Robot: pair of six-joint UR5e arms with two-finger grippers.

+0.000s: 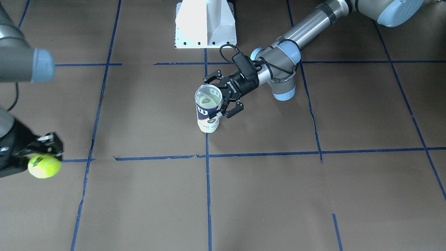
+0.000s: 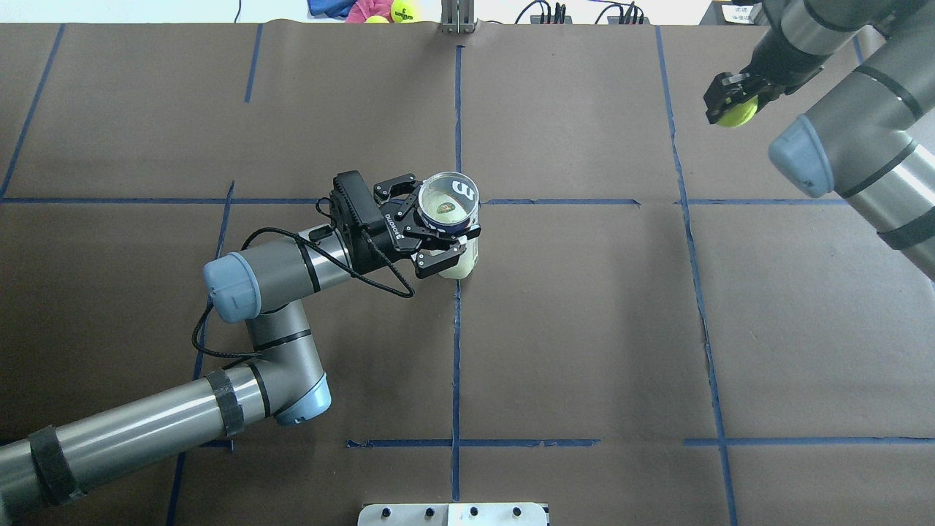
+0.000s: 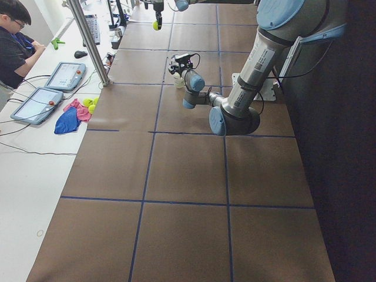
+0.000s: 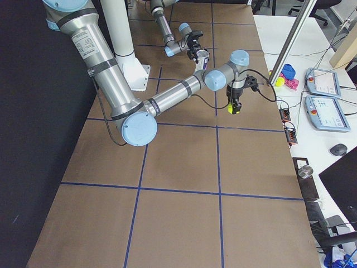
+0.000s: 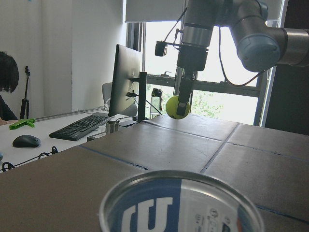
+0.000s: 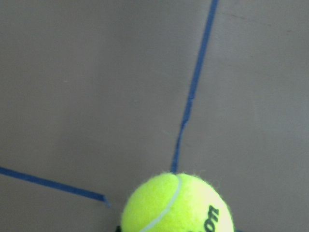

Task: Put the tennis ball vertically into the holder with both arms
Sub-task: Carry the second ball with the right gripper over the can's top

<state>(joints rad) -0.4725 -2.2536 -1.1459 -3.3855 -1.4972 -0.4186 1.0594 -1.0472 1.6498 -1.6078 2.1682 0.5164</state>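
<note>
The holder (image 1: 208,111), a clear tube with a navy and white label, stands upright near the table's middle with its open mouth (image 2: 449,202) upward. Something greenish shows at its bottom. My left gripper (image 2: 436,228) comes in from the side and is shut on the tube's upper half (image 1: 222,98). My right gripper (image 2: 733,102) is shut on the yellow-green tennis ball (image 2: 737,113) and holds it above the table, far to the tube's right (image 1: 44,166). The ball also shows in the left wrist view (image 5: 177,107) and the right wrist view (image 6: 177,205).
The white robot pedestal (image 1: 205,24) stands at the near edge. A metal post (image 2: 458,14), spare balls and cloths (image 2: 380,10) lie at the far edge. An operator (image 3: 14,35) sits beside tablets (image 3: 50,88). Brown table with blue tape lines (image 2: 456,351) all round.
</note>
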